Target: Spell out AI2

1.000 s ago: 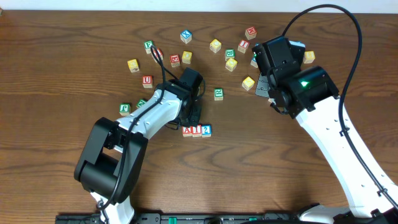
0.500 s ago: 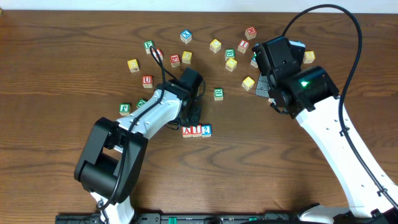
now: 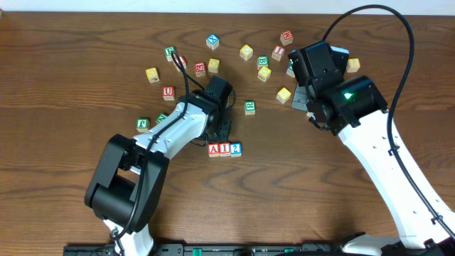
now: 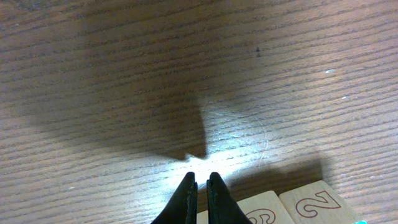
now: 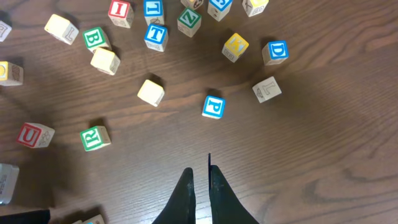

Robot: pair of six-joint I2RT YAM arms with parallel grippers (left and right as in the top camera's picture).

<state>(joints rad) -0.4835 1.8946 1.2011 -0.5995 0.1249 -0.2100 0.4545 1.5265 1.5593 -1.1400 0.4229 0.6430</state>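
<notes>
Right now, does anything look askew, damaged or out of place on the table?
Nothing stands out. The A cube, I cube and 2 cube sit side by side in a straight row reading AI2. The left pincer is shut beside them, holding nothing. Spare cubes lie scattered.

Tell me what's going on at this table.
Two robot arms work at a wooden table strewn with loose cubes. The red A, red I and blue 2 cubes lie side by side in a row, spelling AI2. The left pincer hangs shut and empty right by that row, gripping none of them. The right pincer is shut and empty too, off near the loose cubes.
</notes>
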